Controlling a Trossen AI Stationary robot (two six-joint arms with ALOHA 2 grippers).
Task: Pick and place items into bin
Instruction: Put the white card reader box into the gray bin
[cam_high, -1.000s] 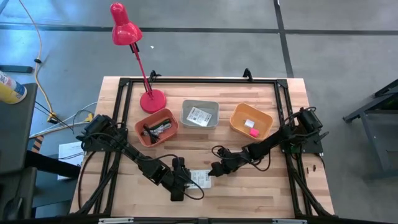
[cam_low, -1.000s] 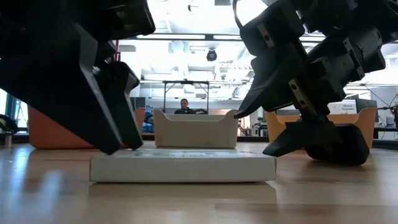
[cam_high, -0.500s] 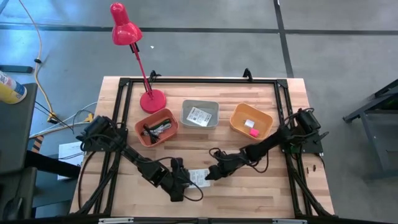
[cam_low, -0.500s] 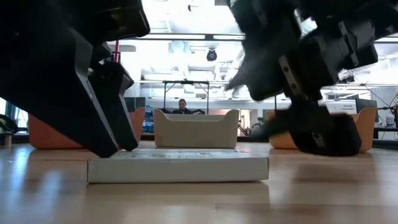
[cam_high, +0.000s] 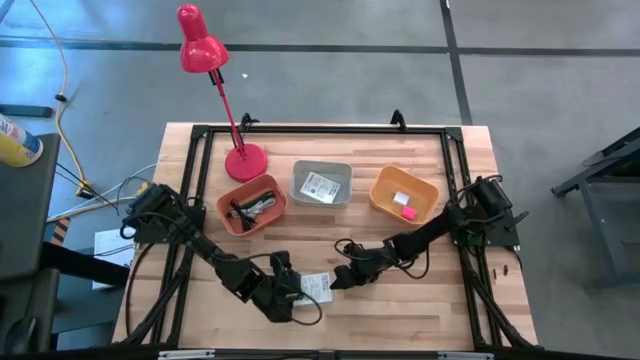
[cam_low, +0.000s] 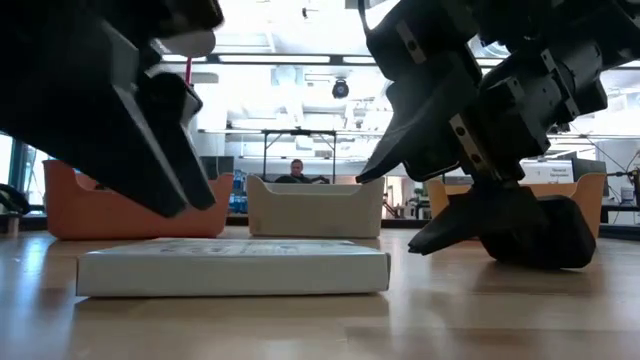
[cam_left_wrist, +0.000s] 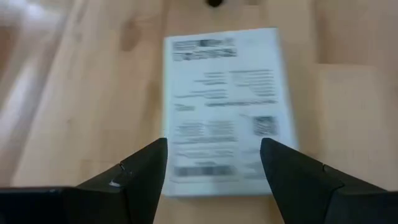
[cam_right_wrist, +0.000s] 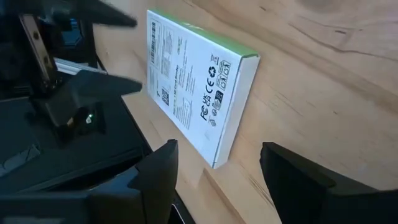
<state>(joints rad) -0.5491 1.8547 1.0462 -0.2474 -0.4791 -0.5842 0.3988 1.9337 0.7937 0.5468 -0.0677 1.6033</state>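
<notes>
A white flat packet with black print (cam_high: 318, 287) lies flat on the wooden table (cam_high: 400, 310) near its front middle. It also shows in the low view (cam_low: 235, 270). My left gripper (cam_high: 296, 295) is open at the packet's left end, and its fingers stand over the packet's near corners in the left wrist view (cam_left_wrist: 214, 155). My right gripper (cam_high: 337, 282) is open just right of the packet, a small gap away in the low view (cam_low: 415, 215). In the right wrist view (cam_right_wrist: 217, 149) the packet (cam_right_wrist: 199, 81) lies ahead of it. A second white packet lies in the grey bin (cam_high: 321, 183). My left gripper stands open over the packet's left end (cam_left_wrist: 217, 180), slanting down from the table's left. I cannot tell whether its fingers touch the packet. The packet lies flat on the table.
Three bins stand in a row at the back: an orange one (cam_high: 252, 205) with a black cable and silvery bits, the grey one, and an orange one (cam_high: 403, 195) with a white and a pink block. A red desk lamp (cam_high: 245, 160) stands at the back left.
The packet has slid along the table toward the left edge, staying flat. My left gripper has barely moved. My right gripper has moved toward the left edge, following the packet's right end, and has stayed open.
</notes>
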